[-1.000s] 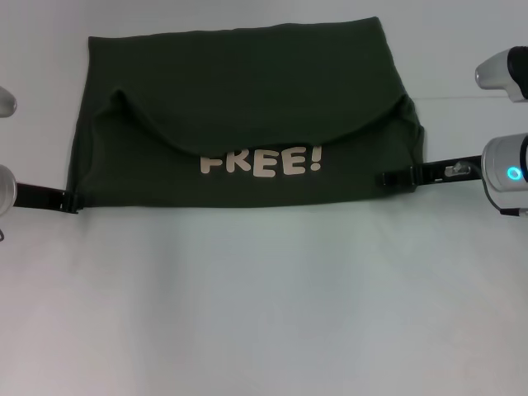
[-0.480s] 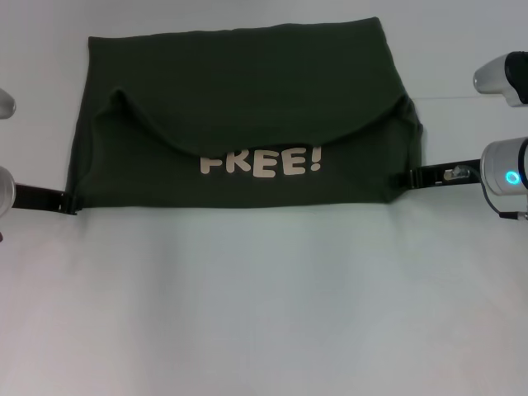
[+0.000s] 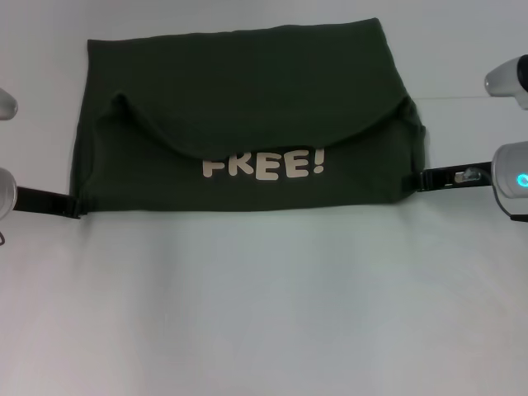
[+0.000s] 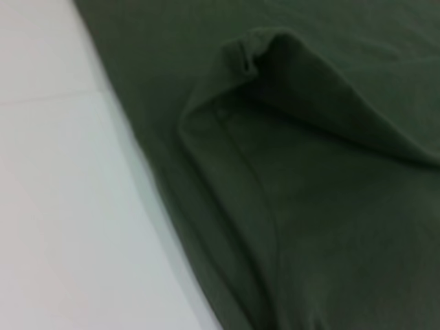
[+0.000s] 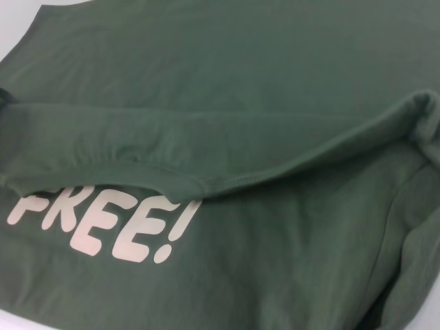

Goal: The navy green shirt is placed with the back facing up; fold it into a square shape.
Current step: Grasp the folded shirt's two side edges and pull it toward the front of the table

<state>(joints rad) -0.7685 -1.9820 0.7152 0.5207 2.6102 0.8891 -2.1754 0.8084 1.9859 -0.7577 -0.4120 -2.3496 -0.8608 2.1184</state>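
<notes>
Shirt [image 3: 247, 115] folded on desk [image 3: 264, 313], "FREE!" showing. Left claw [image 3: 73, 205] gripping its left corner, right claw [image 3: 425, 178] closing at right edge.

Both arms cut by head view edges; left gripper [image 3: 73, 205] tip dark against navy green shirt [image 3: 247, 82].

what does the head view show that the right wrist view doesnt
Only the head view shows the whole folded navy green shirt on the white table, with the left tool at its near left corner and the right tool at its right edge. The right wrist view shows the stitched hem of the folded-over flap close up. Both show the pale "FREE!" print below that flap.
</notes>
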